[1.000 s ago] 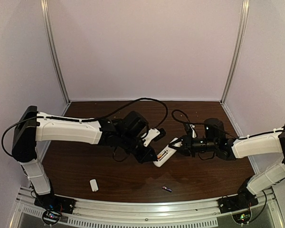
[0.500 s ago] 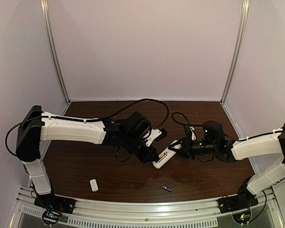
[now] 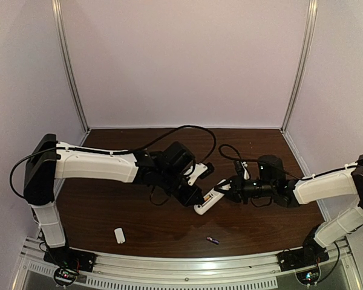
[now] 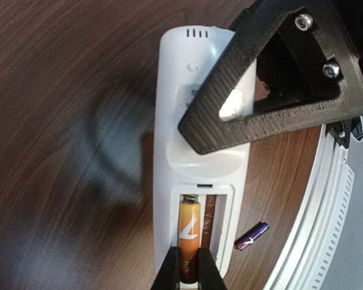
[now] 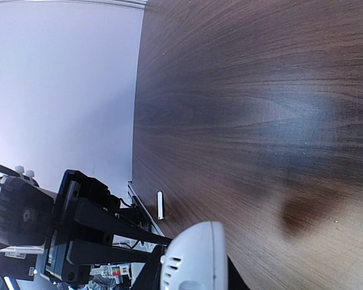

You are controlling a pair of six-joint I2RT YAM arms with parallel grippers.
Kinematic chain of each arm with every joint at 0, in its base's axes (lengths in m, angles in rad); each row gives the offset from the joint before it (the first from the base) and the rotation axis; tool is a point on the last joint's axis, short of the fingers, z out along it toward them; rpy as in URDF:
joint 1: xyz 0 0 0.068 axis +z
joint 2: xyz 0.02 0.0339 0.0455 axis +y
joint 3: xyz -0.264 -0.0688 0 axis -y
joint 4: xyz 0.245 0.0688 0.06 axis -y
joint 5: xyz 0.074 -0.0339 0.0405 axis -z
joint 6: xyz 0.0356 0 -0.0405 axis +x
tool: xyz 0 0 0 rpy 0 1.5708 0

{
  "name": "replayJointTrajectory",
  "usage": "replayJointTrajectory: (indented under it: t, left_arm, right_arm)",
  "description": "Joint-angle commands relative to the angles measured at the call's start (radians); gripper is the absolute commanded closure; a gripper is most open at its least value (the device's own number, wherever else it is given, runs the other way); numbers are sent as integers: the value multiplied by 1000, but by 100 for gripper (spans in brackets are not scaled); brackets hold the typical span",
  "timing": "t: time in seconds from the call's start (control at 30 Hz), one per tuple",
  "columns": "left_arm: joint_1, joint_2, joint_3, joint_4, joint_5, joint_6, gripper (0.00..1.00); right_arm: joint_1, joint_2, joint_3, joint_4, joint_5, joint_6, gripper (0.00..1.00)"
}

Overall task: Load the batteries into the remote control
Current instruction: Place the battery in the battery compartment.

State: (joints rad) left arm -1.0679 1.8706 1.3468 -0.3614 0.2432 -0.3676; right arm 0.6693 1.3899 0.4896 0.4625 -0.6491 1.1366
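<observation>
Above the middle of the dark brown wooden table [image 3: 109,205], the small white oblong plastic remote control [image 4: 169,133] hangs between my two arms, with its back compartment uncovered. My right gripper [image 3: 222,189] is clamped on its upper part. Its black triangular finger [image 4: 272,121] crosses that end in my left wrist view. A slim orange battery [image 4: 189,232] lies in the left slot, and my left gripper [image 4: 189,269] is pinched on its lower end. The tiny purple-blue battery [image 4: 251,235] lies on the table near the aluminium rail [image 4: 327,199], well apart from a small plain white rectangular piece [image 3: 119,235].

Two batteries [image 4: 189,232], one remote control [image 4: 169,121]
</observation>
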Motion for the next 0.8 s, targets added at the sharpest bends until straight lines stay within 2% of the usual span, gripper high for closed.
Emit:
replayJointTrajectory:
  t: [0.0,0.37,0.77]
  left_arm:
    - [7,26,19,24,-42,-6,98]
    - [6,25,14,14,-40,8,92]
    - [7,22,14,15,-20,18,80]
  right_arm:
    - [12,5,-11,97,-39,39,100]
    - [5,22,-19,123,-57,60,100]
    - [-26,14,-33,123,-76,62,100]
